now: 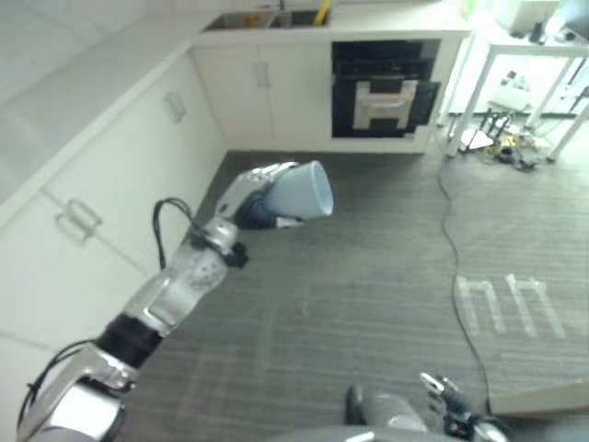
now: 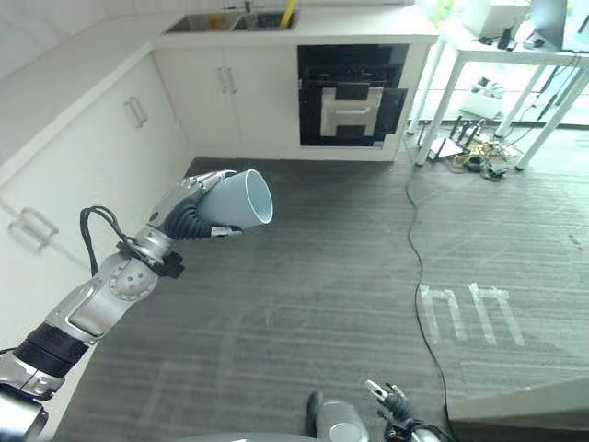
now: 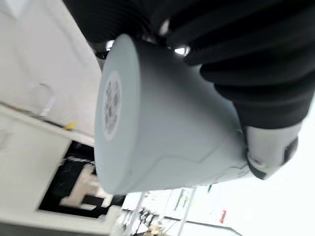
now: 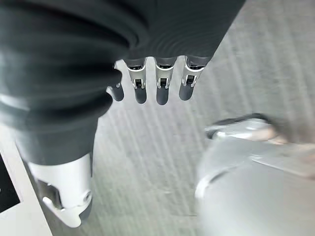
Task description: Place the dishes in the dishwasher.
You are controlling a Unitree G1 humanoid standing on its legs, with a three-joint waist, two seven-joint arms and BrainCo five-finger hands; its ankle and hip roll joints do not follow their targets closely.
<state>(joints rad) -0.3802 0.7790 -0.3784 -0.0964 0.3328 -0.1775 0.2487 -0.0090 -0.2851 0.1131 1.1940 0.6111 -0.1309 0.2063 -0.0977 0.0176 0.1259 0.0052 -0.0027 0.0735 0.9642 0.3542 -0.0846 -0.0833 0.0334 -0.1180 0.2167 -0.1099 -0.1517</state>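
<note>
While carried in the left hand point(image 2: 189, 214) above the grey floor point(image 1: 368, 276), well short of any rack, counts as only the carrying stage of the job. Judged from these views: one dish picked up, none loaded yet, with the approach and the setting-down left to do. Grasped by curled fingers and thumb, seen closing round the narrow base end in the left wrist view: a pale blue-grey cup point(image 1: 302, 193). Held out at arm's reach, clear of the white cabinets point(image 1: 138, 157) on the robot's left and well apart from the dark appliance point(image 2: 350, 97) with its door partly lowered in the far wall, most likely the dishwasher, though hard to confirm from here. Lying roughly on its side, long axis close to horizontal and tipped slightly upward, open mouth facing away from the arm toward the robot's right and a little forward, flat bottom turned back toward the wrist. Needs turning mouth-down before racking, by this reading. Right hand point(image 4: 157, 83) hanging low near the floor, fingers extended and relaxed, holding nothing.
</note>
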